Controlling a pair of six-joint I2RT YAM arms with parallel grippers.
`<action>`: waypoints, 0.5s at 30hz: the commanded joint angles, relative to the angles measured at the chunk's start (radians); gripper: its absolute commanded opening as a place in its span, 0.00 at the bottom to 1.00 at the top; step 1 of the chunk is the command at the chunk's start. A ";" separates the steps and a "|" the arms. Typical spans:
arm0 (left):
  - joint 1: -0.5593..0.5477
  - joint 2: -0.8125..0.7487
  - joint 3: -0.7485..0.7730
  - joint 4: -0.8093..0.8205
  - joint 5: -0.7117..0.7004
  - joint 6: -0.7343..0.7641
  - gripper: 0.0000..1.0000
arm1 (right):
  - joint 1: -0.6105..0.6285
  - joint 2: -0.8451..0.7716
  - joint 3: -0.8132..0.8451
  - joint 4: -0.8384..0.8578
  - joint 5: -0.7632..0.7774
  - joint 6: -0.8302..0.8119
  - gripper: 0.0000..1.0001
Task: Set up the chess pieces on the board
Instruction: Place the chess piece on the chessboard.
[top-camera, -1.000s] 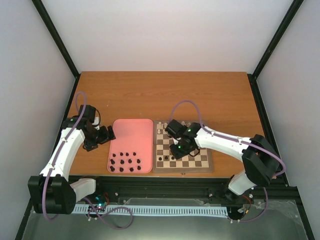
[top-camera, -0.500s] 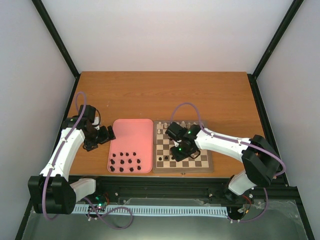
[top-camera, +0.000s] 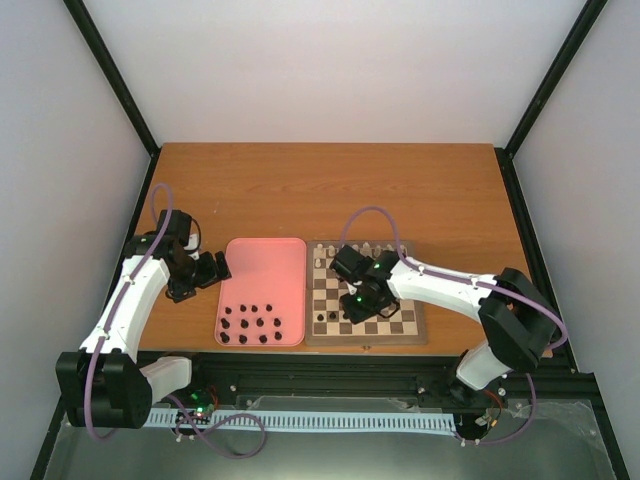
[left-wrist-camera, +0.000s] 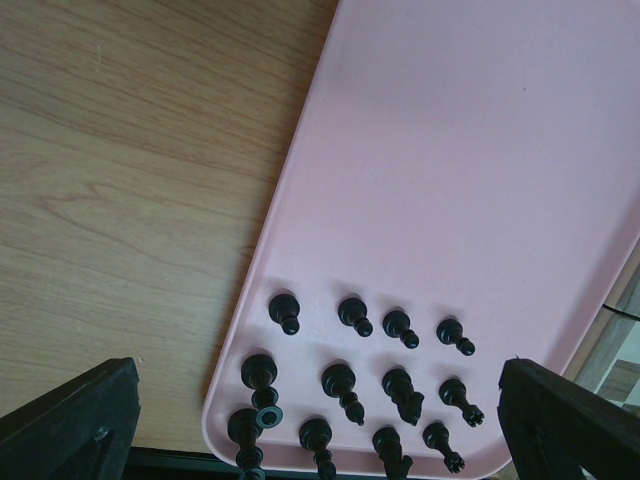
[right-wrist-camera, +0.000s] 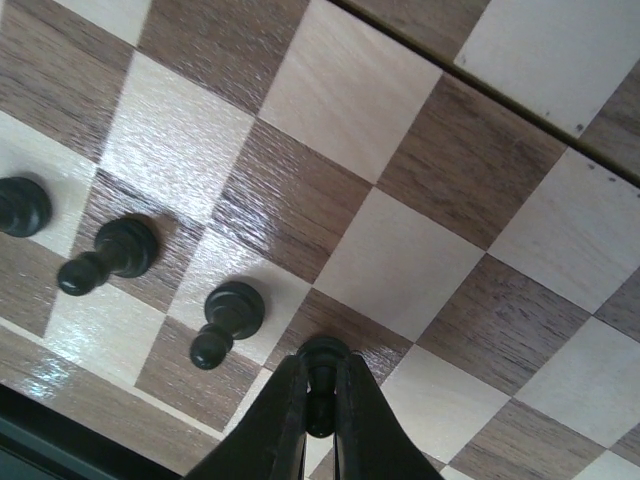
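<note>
My right gripper (right-wrist-camera: 320, 388) is shut on a black pawn (right-wrist-camera: 323, 357) and holds it over a dark square of the board (right-wrist-camera: 400, 262). Three more black pieces (right-wrist-camera: 229, 311) stand on squares to its left. From above, the right gripper (top-camera: 352, 300) hangs over the board's (top-camera: 413, 327) near-left part, and cream pieces (top-camera: 366, 248) line its far edge. My left gripper (left-wrist-camera: 315, 405) is open, its fingers (left-wrist-camera: 75, 420) wide apart above several black chess pieces (left-wrist-camera: 340, 379) in the pink tray (left-wrist-camera: 480, 150).
The pink tray (top-camera: 265, 262) lies directly left of the board, with black pieces (top-camera: 255, 322) clustered at its near end. The left gripper (top-camera: 217, 268) hovers at the tray's left rim. Bare wooden table (top-camera: 330, 190) stretches behind both.
The right gripper has lowered slightly over the near-left part of the board with the pawn still in its grip. The left arm has not moved.
</note>
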 joint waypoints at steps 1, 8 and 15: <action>0.006 -0.008 0.005 0.020 0.001 0.014 1.00 | 0.007 0.009 -0.028 0.016 0.018 0.019 0.04; 0.006 -0.007 0.004 0.020 0.002 0.014 1.00 | 0.007 0.001 -0.028 0.007 0.031 0.018 0.12; 0.006 -0.005 0.004 0.020 0.000 0.013 1.00 | 0.007 -0.021 -0.015 -0.003 0.045 0.013 0.25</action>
